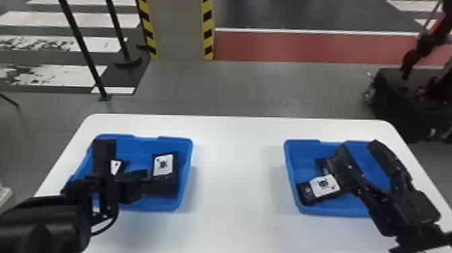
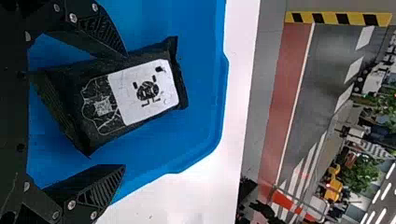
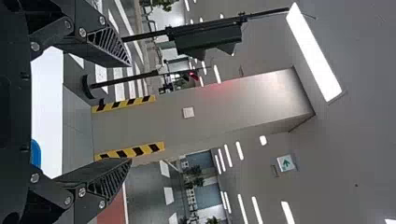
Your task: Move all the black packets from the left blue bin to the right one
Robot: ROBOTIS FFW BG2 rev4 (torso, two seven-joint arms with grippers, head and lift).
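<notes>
Here's a puffy black rectangular packet (image 2: 100,109), white label (image 2: 143,92) up, near the blue plastic left bin's (image 1: 187,175) right edge; my left gripper (image 1: 109,188) gapes around it, my right gripper (image 1: 358,148) opens over the blue right bin (image 1: 301,151).

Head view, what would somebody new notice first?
Probably the left blue bin and right blue bin, vivid against the white table. Next, white-labelled black packets inside both, then the left gripper and right gripper, open, each overlapping a bin from above.
</notes>
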